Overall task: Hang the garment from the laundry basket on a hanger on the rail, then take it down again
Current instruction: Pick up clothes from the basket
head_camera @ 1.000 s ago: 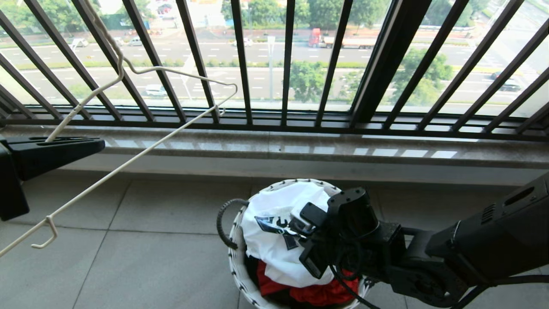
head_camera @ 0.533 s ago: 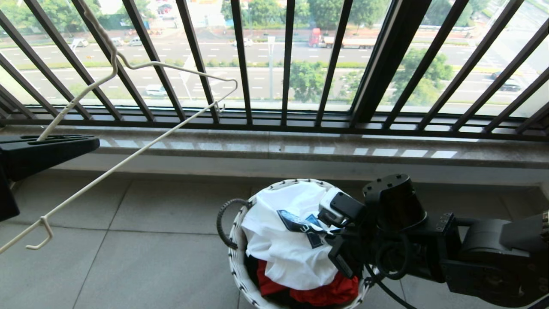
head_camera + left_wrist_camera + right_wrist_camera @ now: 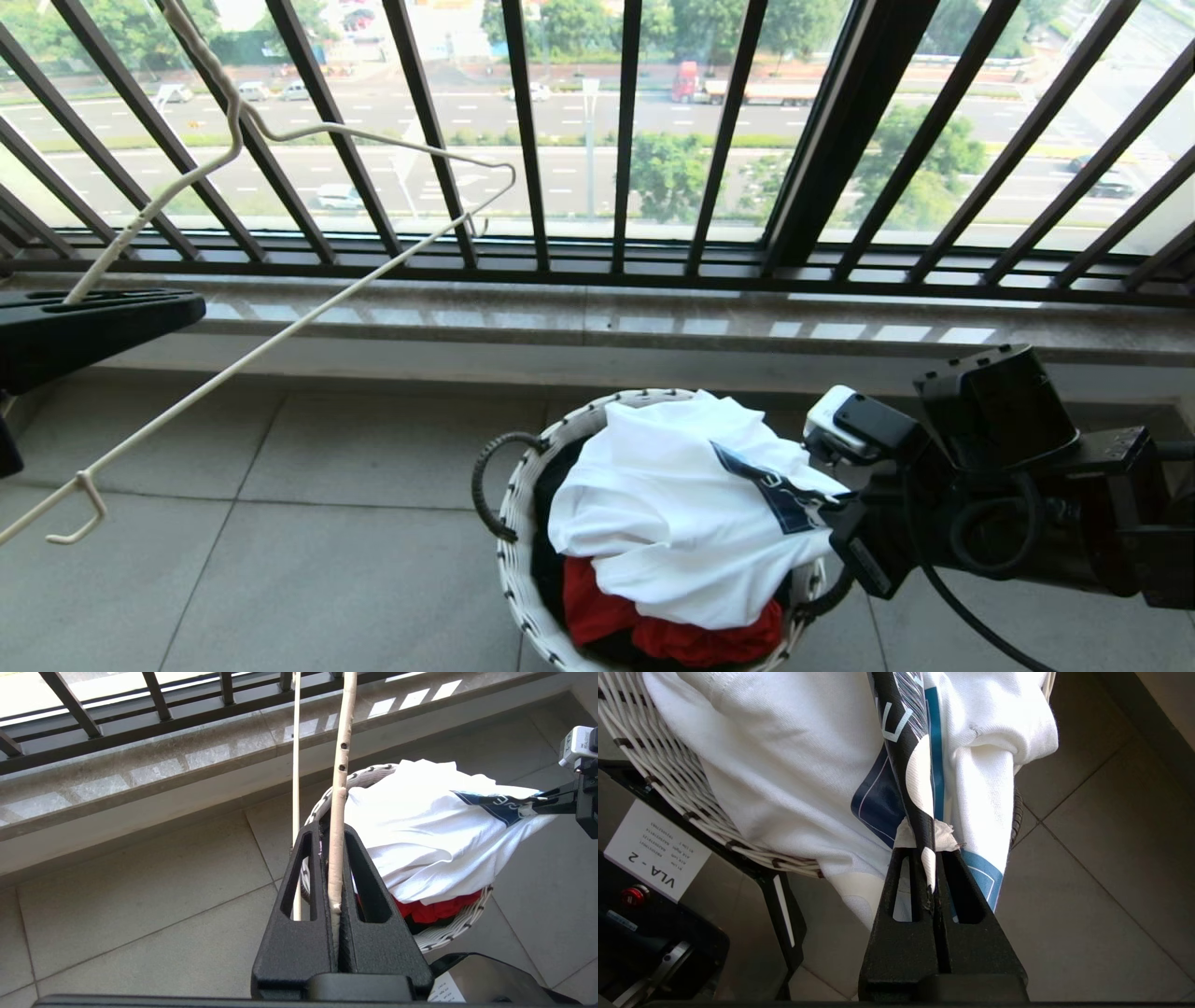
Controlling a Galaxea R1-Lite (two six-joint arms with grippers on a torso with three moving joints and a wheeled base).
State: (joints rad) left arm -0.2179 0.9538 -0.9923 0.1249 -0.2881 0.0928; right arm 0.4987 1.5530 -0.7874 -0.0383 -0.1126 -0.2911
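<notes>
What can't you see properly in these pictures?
- Hook of the thin cream-white wire hanger: cut off by the head view's top edge, so the rail is unseen.
- Red cloth in the small round white woven basket: mostly covered by the white T-shirt.
- Lettering on the shirt's dark blue print: folded inside the right hand, unreadable.
- Left hand: its arm lies outside every view.

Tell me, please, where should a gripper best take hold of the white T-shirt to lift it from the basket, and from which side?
Probably the bunched fold at the dark blue print, approached from the robot's right, slanting down. There the T-shirt bulges over the basket rim toward that side. The right gripper is shut on exactly this fold.
</notes>
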